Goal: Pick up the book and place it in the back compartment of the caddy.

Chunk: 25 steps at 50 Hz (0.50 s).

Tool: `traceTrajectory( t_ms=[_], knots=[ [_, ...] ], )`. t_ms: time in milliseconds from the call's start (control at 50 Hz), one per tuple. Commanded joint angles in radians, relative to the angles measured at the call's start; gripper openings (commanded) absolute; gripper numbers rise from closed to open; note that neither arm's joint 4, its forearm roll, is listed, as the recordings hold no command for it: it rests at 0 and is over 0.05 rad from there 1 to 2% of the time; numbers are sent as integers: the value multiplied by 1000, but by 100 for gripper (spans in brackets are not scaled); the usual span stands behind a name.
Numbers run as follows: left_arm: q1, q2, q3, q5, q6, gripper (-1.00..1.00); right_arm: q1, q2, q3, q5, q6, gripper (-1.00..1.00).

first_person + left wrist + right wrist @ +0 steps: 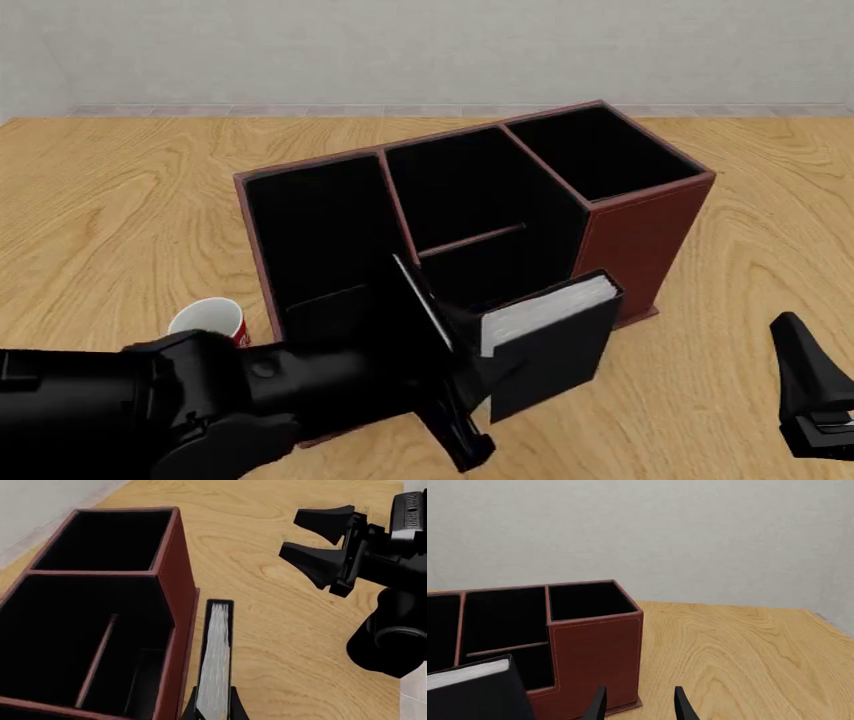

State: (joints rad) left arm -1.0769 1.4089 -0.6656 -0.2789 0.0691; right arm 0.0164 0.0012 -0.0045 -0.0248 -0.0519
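My left gripper is shut on the black book. The book's white page edges face up, and it is held just outside the caddy's low near wall. The reddish-brown caddy stands mid-table. Its middle column is split by a thin cross partition. The front compartment is the half beside the book; it also shows in the left wrist view. My right gripper is open and empty, right of the caddy and low over the table.
A red-and-white mug stands left of the caddy, beside my left arm. The tall-walled end section is at the caddy's right, the long undivided section at its left. A pale wall runs behind the table.
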Motion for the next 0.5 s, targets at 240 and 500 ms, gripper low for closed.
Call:
traceTrajectory(
  t_ms=[240,500],
  knots=[
    [47,-135,-65,158,48,-100,0,0,0,0,0,100],
    [83,-186,-142,261,85,-100,0,0,0,0,0,100]
  ],
)
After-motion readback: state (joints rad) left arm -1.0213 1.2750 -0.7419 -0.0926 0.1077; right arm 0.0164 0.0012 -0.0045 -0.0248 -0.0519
